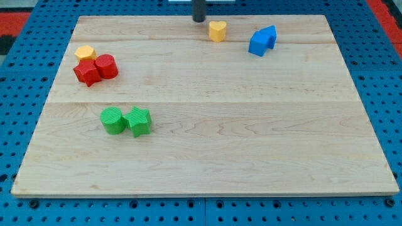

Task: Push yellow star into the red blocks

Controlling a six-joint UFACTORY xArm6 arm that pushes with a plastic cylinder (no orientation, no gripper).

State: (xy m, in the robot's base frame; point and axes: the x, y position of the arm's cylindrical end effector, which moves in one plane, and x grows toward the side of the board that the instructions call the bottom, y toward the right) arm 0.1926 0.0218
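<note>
My tip (pixel 199 20) is at the view's top edge of the board, just left of a yellow heart-shaped block (pixel 217 30) and apart from it by a small gap. A second yellow block (pixel 84 53) lies at the upper left; its shape is hard to make out, star or hexagon. It sits just above and against the two red blocks: a red star (pixel 86 73) and a red cylinder (pixel 106 66), which touch each other. My tip is far to the right of this group.
Two blue blocks (pixel 262 40) sit together at the upper right, right of the yellow heart. A green cylinder (pixel 113 120) and a green star (pixel 139 121) touch each other at the left centre. The wooden board (pixel 251 138) lies on a blue pegboard.
</note>
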